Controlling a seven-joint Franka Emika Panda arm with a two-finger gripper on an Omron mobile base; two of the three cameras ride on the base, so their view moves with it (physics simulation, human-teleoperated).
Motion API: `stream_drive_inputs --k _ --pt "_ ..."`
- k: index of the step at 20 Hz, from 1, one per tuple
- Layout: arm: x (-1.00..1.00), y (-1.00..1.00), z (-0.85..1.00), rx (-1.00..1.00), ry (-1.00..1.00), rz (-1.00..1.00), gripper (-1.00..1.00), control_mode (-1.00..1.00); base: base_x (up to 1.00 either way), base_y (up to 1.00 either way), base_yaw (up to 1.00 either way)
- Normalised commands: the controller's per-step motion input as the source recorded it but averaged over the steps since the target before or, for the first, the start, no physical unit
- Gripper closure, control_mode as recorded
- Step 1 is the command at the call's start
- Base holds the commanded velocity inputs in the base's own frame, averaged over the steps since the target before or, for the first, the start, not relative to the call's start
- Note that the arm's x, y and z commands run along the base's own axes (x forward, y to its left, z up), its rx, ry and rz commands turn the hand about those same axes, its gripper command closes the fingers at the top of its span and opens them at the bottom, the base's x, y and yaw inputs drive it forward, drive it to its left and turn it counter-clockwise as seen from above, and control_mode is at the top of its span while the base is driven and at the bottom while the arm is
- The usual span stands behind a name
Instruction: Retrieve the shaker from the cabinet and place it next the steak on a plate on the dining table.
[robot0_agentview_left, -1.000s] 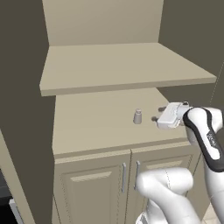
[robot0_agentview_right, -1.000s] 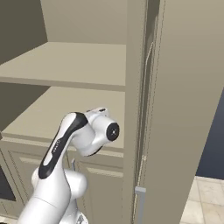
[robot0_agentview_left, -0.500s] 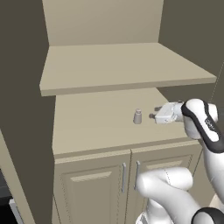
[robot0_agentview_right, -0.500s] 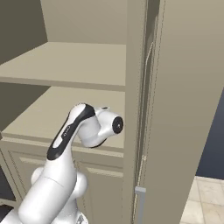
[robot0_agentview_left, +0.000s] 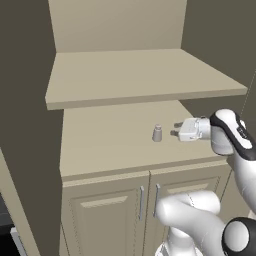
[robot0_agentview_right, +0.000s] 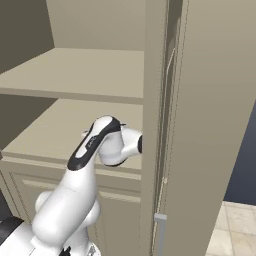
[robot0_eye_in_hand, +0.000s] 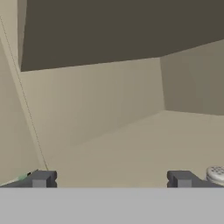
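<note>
A tiny grey shaker (robot0_agentview_left: 157, 133) stands upright on the lower shelf of the beige cabinet (robot0_agentview_left: 105, 150). My gripper (robot0_agentview_left: 176, 129) hovers just above that shelf, a short gap to the right of the shaker, pointing toward it. In the hand view the gripper (robot0_eye_in_hand: 110, 179) is open, its fingertips (robot0_eye_in_hand: 41, 178) spread wide with nothing between them. The shaker's dotted cap (robot0_eye_in_hand: 216, 174) peeks in at the lower right, outside the right fingertip. My white forearm (robot0_agentview_right: 95, 145) reaches into the cabinet opening.
An upper shelf (robot0_agentview_left: 135, 75) hangs low over the working space. Dark side panels (robot0_agentview_left: 25, 125) close in both sides. Two panelled doors with slim handles (robot0_agentview_left: 141, 202) sit below the shelf. A tall beige cabinet side (robot0_agentview_right: 200, 125) stands right of the arm.
The hand has slid left along the lower shelf, closer to the shaker, and the wrist has turned. The jaws stayed open. The shaker has not moved.
</note>
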Motion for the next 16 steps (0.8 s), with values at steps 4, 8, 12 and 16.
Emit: stream_drive_inputs --k 4,8,12,16 --pt "0.04 0.0 -0.02 0.0 -0.03 0.01 -1.0 -1.0 0.0 0.0 0.0" --pt "0.09 0.0 -0.01 0.0 -0.01 0.01 -1.0 -1.0 0.0 0.0 0.0" --pt "0.06 0.0 -0.04 0.0 0.0 0.01 -1.0 -1.0 0.0 0.0 0.0" --pt "0.08 0.0 -0.07 0.0 0.0 0.01 -1.0 -1.0 0.0 0.0 0.0"
